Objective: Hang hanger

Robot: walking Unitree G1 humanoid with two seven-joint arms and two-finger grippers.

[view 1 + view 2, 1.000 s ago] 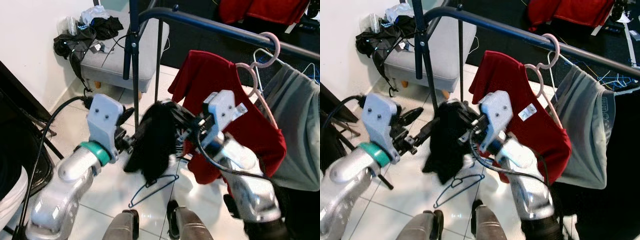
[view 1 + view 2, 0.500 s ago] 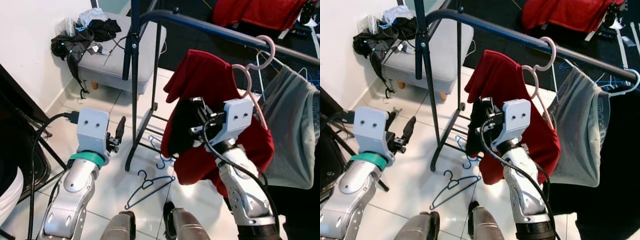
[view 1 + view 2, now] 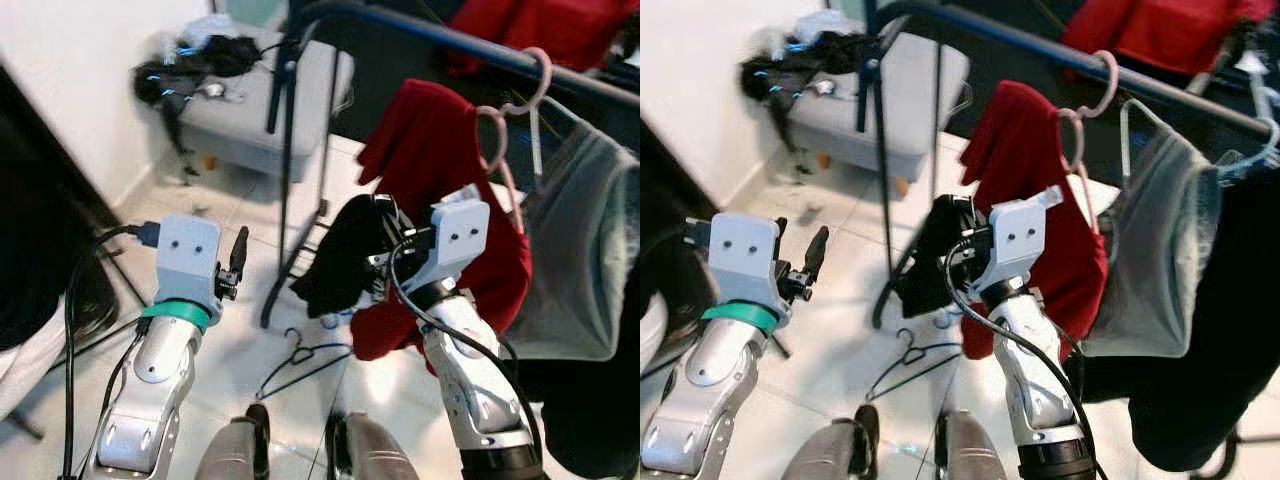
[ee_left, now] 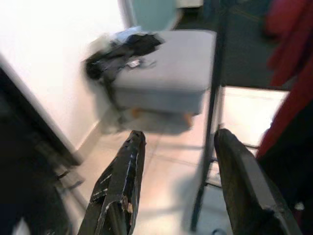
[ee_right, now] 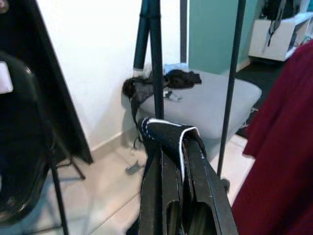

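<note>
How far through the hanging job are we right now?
Done: a red garment on a pink hanger and a grey one hang on the rail. In hand: the right pincer grips a black garment below the rail; the left pincer is open, empty. Left: lift it onto the rail. A hanger lies on the floor.

Robot body: two silver arms with pale grey wrist housings.
Left hand (image 3: 238, 262) has long black fingers on a boxy housing with two dark screw holes, a teal band directly behind it, and a black cable. Right hand (image 3: 378, 245) carries a matching housing, with looped black cables along its forearm.
</note>
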